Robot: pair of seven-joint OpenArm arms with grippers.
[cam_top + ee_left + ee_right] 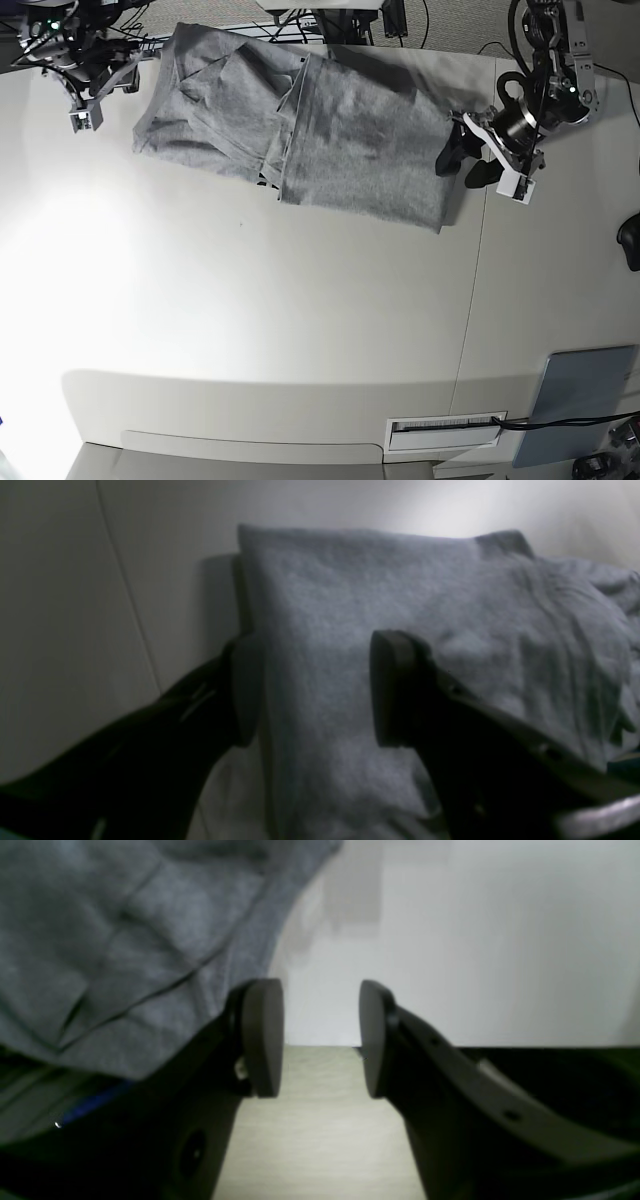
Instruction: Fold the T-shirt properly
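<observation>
surface: white table (250, 330) | seam: right side | light: bright glare at left

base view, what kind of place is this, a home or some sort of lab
Probably a robotics lab bench rather than a home: a bare white table with the T-shirt spread across it, two robot arms mounted at the far edge, and loose cables trailing behind.

The T-shirt (300, 130) is heather grey, plain on its visible side. The table (250, 320) is white. Both grippers, left (466, 160) and right (92, 62), are black. A grey-blue pad (580, 405) lies on the table.
</observation>
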